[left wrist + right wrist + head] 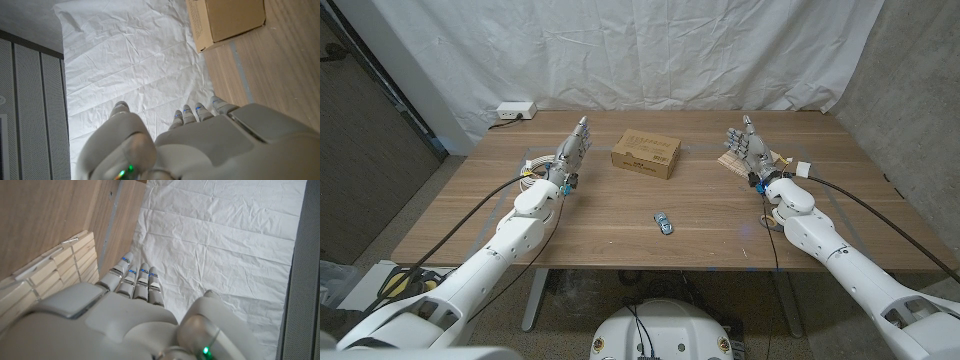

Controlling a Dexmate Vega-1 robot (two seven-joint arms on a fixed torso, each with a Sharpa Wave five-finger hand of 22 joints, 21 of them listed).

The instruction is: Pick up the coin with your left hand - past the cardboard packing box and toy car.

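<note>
Nearest the table's [620, 240] front edge lay the toy car [664, 223], with the cardboard packing box [646, 154] beyond it toward the far edge; no coin could be made out, and, being thin, hard and slippery, it would need an edge pinch from the left hand [573, 150], which was spread and empty.

The cardboard packing box [646, 154] on the worktop has dark printed marks on its top, but they are too small and blurred to read. No other text, number or brand can be read.
</note>
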